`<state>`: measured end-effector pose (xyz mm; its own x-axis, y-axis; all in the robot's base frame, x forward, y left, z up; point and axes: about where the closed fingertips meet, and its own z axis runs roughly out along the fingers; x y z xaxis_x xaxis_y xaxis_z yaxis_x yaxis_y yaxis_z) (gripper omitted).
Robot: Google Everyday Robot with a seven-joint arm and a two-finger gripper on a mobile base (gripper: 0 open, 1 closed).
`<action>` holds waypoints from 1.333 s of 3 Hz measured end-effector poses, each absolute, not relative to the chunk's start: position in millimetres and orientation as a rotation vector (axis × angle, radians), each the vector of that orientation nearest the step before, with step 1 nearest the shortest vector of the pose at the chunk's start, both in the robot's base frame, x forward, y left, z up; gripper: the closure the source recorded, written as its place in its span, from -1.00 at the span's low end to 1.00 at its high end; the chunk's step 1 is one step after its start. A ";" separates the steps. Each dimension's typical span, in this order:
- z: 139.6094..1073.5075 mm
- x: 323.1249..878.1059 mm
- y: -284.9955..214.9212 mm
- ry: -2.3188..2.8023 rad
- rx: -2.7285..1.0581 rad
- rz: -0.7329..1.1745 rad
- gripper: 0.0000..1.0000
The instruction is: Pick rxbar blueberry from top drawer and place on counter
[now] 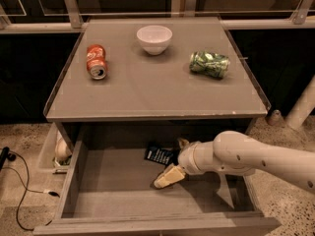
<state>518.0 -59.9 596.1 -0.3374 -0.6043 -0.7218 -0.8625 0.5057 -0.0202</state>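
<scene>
The dark blue snack bar [158, 155] lies flat on the bottom of the open drawer [113, 191], towards the back wall. The tool [171, 162] is down inside the drawer just beside the bar, its two fingers spread wide and gripping nothing. The bar is judged not yet grasped; lifting and setting down remain. The surface [147, 90] above carries one white bowl [154, 38] and two cans, one red [96, 61] and one crushed green [210, 64]; one bar is visible.
</scene>
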 end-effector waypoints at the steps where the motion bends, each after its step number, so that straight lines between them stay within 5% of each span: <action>1: 594.2 525.0 -58.8 2.061 -1.168 0.556 -1.00; 2: 594.3 525.6 -58.2 2.060 -1.169 0.560 -0.96; 4: 594.3 525.6 -58.1 2.060 -1.169 0.560 -0.12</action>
